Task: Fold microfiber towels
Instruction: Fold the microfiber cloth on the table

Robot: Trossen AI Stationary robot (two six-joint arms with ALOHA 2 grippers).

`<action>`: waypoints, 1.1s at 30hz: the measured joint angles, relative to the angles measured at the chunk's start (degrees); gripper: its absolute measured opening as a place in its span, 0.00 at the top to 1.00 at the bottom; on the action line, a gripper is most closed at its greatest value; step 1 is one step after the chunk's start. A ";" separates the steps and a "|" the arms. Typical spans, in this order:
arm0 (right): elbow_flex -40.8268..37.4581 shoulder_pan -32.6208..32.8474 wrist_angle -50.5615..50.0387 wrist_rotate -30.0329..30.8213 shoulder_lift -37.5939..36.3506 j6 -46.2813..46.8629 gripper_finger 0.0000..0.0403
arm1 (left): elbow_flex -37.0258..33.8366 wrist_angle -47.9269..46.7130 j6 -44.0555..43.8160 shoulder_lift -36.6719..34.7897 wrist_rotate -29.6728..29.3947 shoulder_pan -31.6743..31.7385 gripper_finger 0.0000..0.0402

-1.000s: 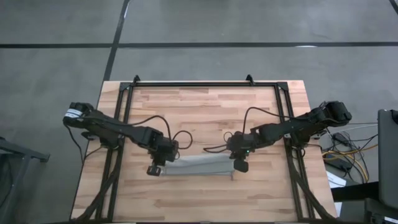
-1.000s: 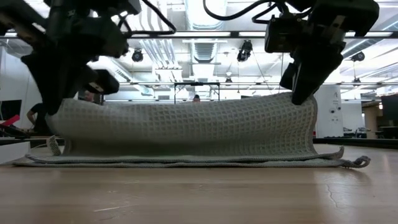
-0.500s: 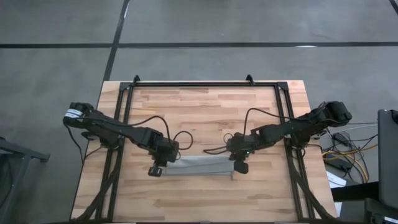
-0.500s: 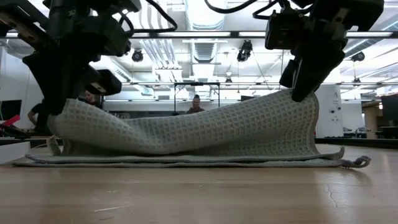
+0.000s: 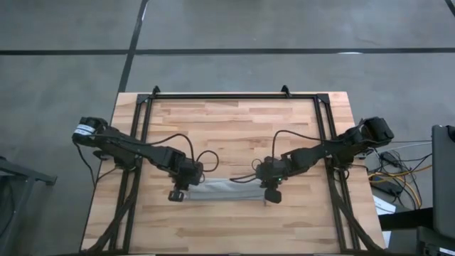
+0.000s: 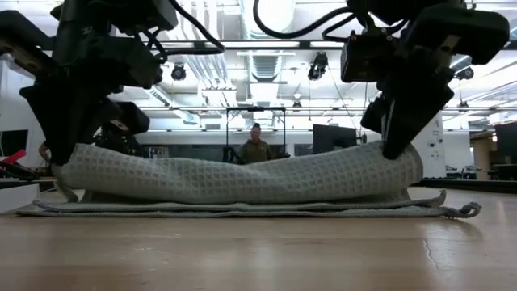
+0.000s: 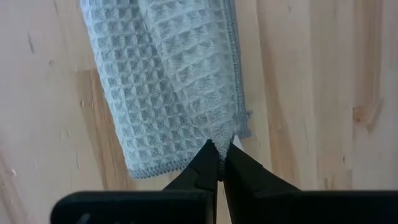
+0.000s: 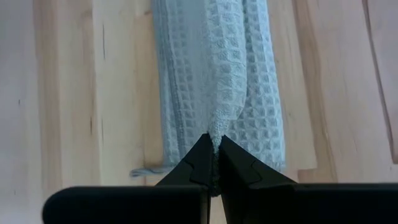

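Overhead, both claws pinch one folded grey-green towel (image 5: 226,190) toward six o'clock on the wooden desk (image 5: 234,128): left claw (image 5: 177,194) clamps its nine o'clock end, right claw (image 5: 271,196) its three o'clock end.

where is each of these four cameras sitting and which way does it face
High view: above, looking straight down on the table; both arms, left gripper, right gripper.
Low view: at tabletop height, looking level across; both arms drop in above the towel.
Left wrist view: on the left arm, looking past its own shut gripper.
Right wrist view: the same on the right arm.
Shared: every view shows the towel, pinched at both ends.
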 joint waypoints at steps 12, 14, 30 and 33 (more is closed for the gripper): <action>0.00 0.11 0.89 -0.24 0.36 3.28 0.98 | 0.00 2.11 -3.31 0.00 0.00 0.00 0.96; 0.00 0.19 0.91 -0.42 0.48 4.59 0.98 | 0.00 2.15 -3.28 0.00 0.00 -0.01 0.96; 0.00 0.22 -1.41 -0.35 0.60 12.52 0.81 | 0.00 2.21 -3.10 0.00 0.00 -0.04 0.96; 0.00 0.22 -1.42 -0.26 0.60 14.18 0.77 | 0.00 2.22 -3.15 0.00 0.00 -0.04 0.96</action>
